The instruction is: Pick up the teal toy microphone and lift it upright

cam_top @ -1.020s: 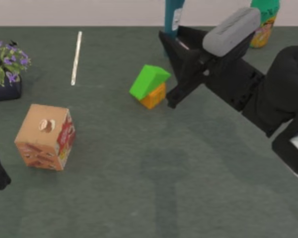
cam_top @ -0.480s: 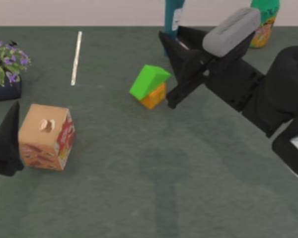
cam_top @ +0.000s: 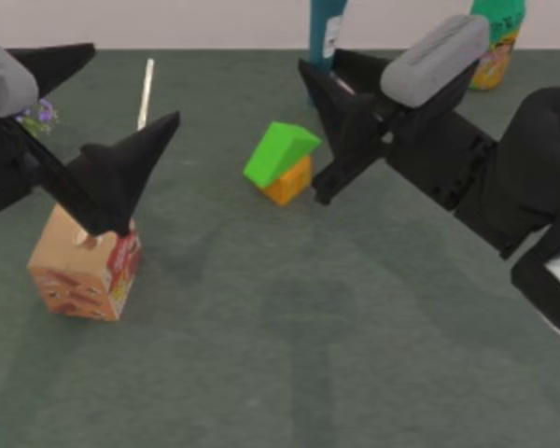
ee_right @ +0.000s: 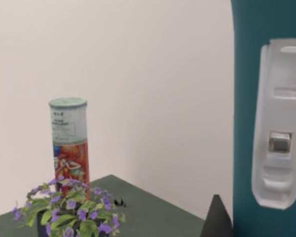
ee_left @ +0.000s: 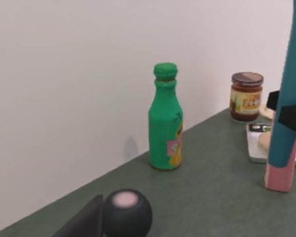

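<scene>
The teal toy microphone (cam_top: 325,33) stands upright at the far middle of the table, its head out of view above. My right gripper (cam_top: 322,112) is shut on its handle. In the left wrist view black fingers (ee_left: 292,117) clamp the teal stick (ee_left: 286,74), whose teal end points down in front of a pink block. Close up in the right wrist view are the microphone's handle (ee_right: 246,98), its white switch patch (ee_right: 278,128) and one fingertip (ee_right: 218,222). My left gripper (cam_top: 135,79) is open, held high over the table's left side.
A green and orange block pair (cam_top: 282,161) lies just left of the right gripper. A cardboard box (cam_top: 84,261) sits under the left gripper, beside a white stick (cam_top: 144,107). A green bottle (ee_left: 165,118), a jar (ee_left: 246,96), a flower pot (ee_right: 74,217) and a can (ee_right: 69,148) line the back.
My left arm has risen from the table's lower left edge and now spreads its fingers over the box and flower pot. The right arm and microphone have not moved.
</scene>
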Motion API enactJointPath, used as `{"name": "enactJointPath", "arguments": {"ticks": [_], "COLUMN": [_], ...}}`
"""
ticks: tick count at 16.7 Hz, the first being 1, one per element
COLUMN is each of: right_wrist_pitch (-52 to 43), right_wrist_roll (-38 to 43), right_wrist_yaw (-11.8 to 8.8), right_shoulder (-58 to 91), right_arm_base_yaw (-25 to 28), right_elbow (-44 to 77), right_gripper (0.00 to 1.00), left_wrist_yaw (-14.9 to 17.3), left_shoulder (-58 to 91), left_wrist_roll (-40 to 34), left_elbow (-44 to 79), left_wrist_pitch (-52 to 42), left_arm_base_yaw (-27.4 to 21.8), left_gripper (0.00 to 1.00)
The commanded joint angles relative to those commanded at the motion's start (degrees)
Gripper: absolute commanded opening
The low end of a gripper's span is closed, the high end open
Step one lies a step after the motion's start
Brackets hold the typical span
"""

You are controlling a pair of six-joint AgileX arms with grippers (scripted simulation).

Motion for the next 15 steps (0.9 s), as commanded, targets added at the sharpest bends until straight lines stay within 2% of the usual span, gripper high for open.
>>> {"name": "enactJointPath", "arguments": {"ticks": [4,7,13,15], "right_wrist_pitch": [0.0,0.0,0.0,0.0], "right_wrist_roll": [0.0,0.0,0.0,0.0], "right_wrist_yaw": [0.0,0.0,0.0,0.0], "right_shoulder": [0.0,0.0,0.0,0.0], "right_arm_base_yaw": [0.0,0.0,0.0,0.0], "right_elbow": [0.0,0.0,0.0,0.0], "right_gripper": [0.00,0.00,0.00,0.00], "left_wrist_yaw": [8.1,11.3,11.4,10.2], "left_shoulder": [12.7,17.4,17.8,19.9], "left_wrist_roll": [1.2,1.8,1.8,1.7], "left_elbow": [7.9,11.2,11.4,13.2], "left_wrist_pitch": [4.7,6.6,6.8,7.3], "left_arm_base_yaw": [-3.0,-4.2,-4.2,-5.6], "left_gripper": [1.00,1.00,1.00,1.00]}}
